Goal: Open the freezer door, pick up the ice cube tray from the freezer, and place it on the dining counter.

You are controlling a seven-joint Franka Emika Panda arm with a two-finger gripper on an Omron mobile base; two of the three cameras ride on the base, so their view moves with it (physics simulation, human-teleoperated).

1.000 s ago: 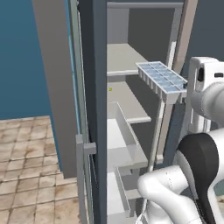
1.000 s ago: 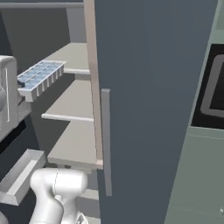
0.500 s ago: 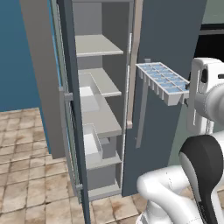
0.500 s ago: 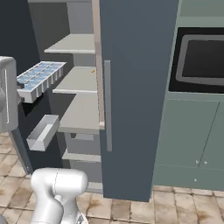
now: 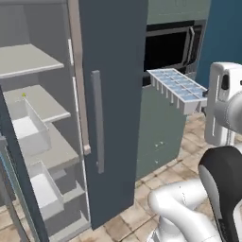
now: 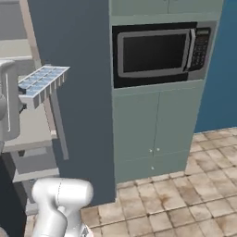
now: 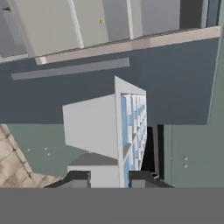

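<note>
Up at the right of the left base view, the ice cube tray (image 5: 177, 90) sticks out level from the white arm, its pale blue cubes facing upward, in front of the dark microwave (image 5: 168, 47). Seen along the hand, the gripper (image 7: 108, 178) has its two dark fingertips pinched onto one end of the tray (image 7: 114, 133), one tip on each side of it, so the tray stands edge-on up the middle of that frame. In the right base view the tray (image 6: 42, 83) juts from the left edge, in front of the closed slate-grey door (image 6: 76, 92) with its long bar handle (image 6: 59, 127). The microwave (image 6: 159, 53) sits in the upper middle there, above pale green cupboard doors (image 6: 155, 127). The freezer (image 5: 33, 132) fills the left half of the left base view, standing open with grey shelves and white bins showing. Tan floor tiles (image 6: 185, 190) lie along the bottom right.
</note>
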